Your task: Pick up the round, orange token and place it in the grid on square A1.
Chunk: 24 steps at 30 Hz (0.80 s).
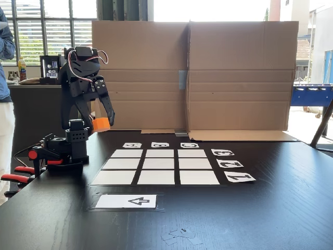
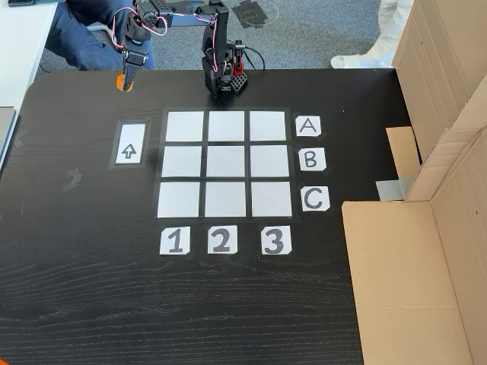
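Observation:
The round, orange token hangs above the table's left part in a fixed view, and my gripper is shut on it with the fingers pointing down. From above, the gripper and token sit over the table's far left corner, left of the arm's base. The grid of white cells lies mid-table, apart from the gripper. Square A1 is its front-left cell and is bare; from above square A1 is the top-left cell, beside the arrow card.
A white card with a black arrow lies outside the grid near A1. Letter cards and number cards edge the grid. A cardboard wall stands behind the table. Red clamps hold the base. A person stands beyond the table.

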Motion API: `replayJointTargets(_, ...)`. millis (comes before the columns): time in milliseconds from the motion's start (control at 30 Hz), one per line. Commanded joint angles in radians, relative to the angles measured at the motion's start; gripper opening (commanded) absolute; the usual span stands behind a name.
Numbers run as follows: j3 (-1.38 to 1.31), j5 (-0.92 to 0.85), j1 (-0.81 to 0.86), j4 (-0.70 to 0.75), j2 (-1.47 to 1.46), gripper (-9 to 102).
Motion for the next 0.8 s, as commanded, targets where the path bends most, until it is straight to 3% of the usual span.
replayJointTargets(0, 0.080, 0.002, -0.049, 0.002, 0.126, 14)
replayJointTargets(500, 0.554, 0.031, -0.337, -0.015, 0.342, 14)
replayJointTargets(767, 0.779, 0.044, -0.439, -0.109, 0.364, 14)
